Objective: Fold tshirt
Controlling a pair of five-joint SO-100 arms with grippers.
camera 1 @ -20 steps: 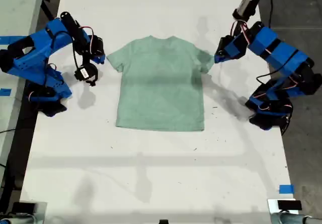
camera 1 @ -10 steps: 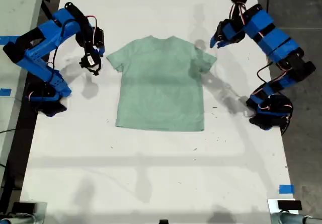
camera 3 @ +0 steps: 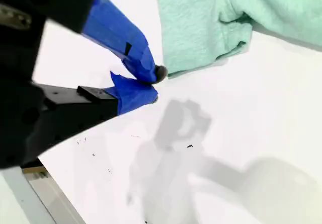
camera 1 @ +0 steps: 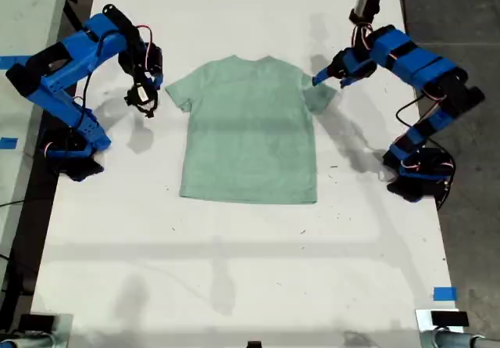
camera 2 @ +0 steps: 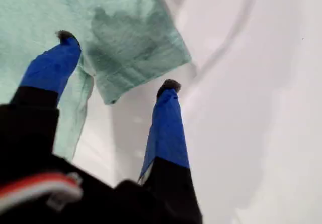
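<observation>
The pale mint-green tshirt (camera 1: pixel 250 137) lies flat, front up, in the middle of the white table (camera 1: pixel 234 270), neck toward the far edge. My first gripper (camera 1: pixel 322 76) is on the arm at the exterior view's right. It hovers open over the sleeve on that side, and its fingers straddle the sleeve hem (camera 2: pixel 136 48). My second gripper (camera 1: pixel 144 102), on the arm at the exterior view's left, is shut on nothing. It hangs just beside the other sleeve (camera 3: pixel 201 22), over bare table, and does not touch the cloth.
Both arm bases (camera 1: pixel 74 148) (camera 1: pixel 418 176) stand at the table's side edges. A blue tape mark (camera 1: pixel 444 293) sits near the front corner at the exterior view's right. Another table with blue tape (camera 1: pixel 8 142) borders the exterior view's left.
The first arm lifted toward the far edge, then swung its gripper back down over the sleeve. The second arm rose and drew slightly away from its sleeve. The tshirt has not moved.
</observation>
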